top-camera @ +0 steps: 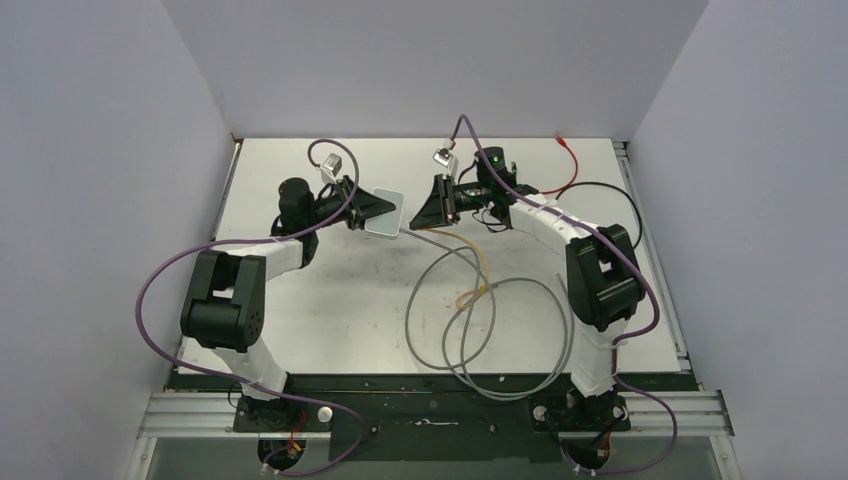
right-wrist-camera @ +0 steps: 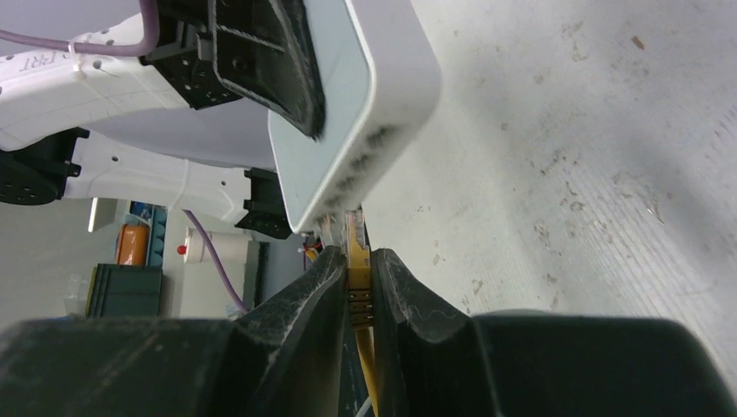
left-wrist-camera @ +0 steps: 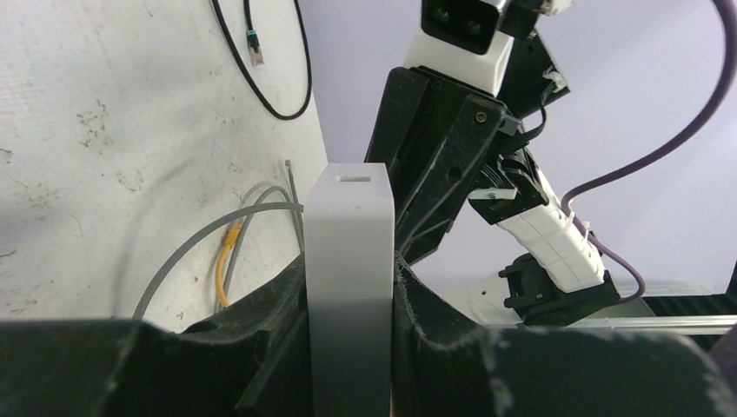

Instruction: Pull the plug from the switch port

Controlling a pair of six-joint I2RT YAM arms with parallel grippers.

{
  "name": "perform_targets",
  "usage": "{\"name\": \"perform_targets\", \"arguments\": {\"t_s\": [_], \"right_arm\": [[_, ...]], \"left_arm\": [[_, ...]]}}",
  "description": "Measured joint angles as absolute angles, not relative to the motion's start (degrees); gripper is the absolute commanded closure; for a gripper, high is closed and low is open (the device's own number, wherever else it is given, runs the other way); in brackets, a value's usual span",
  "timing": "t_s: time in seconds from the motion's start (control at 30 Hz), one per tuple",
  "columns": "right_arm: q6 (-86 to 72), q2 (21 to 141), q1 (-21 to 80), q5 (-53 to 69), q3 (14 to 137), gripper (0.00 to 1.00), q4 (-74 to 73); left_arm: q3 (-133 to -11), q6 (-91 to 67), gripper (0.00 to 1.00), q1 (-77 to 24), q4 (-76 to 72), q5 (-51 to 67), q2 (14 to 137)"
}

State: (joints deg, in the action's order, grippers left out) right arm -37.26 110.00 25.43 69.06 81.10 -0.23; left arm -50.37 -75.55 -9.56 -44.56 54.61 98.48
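Note:
The switch (top-camera: pixel 386 214) is a flat light-grey box held off the table. My left gripper (top-camera: pixel 372 211) is shut on it; in the left wrist view the switch (left-wrist-camera: pixel 348 226) stands edge-on between my fingers, with the gripper (left-wrist-camera: pixel 349 271) clamped on both faces. My right gripper (top-camera: pixel 428 208) faces it from the right. In the right wrist view this gripper (right-wrist-camera: pixel 356 256) is shut on a yellow plug (right-wrist-camera: pixel 357 248) with a yellow cable. The plug's tip sits right at the socket edge of the switch (right-wrist-camera: pixel 365 104). I cannot tell whether it is still seated.
Grey cables (top-camera: pixel 480 330) loop over the table's middle and front, with a yellow stretch (top-camera: pixel 470 295). A black cable (top-camera: pixel 610 195) and a red cable (top-camera: pixel 566 150) lie at the back right. A black plug end (left-wrist-camera: pixel 255 52) lies on the table. Walls close in on three sides.

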Motion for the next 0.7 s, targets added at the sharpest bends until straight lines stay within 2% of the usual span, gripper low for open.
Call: {"name": "perform_targets", "arguments": {"t_s": [0.7], "right_arm": [[-35.14, 109.93, 22.59, 67.40, 80.53, 0.95, -4.01]], "left_arm": [[-50.37, -74.28, 1.00, -8.08, -41.78, 53.78, 98.13]]}}
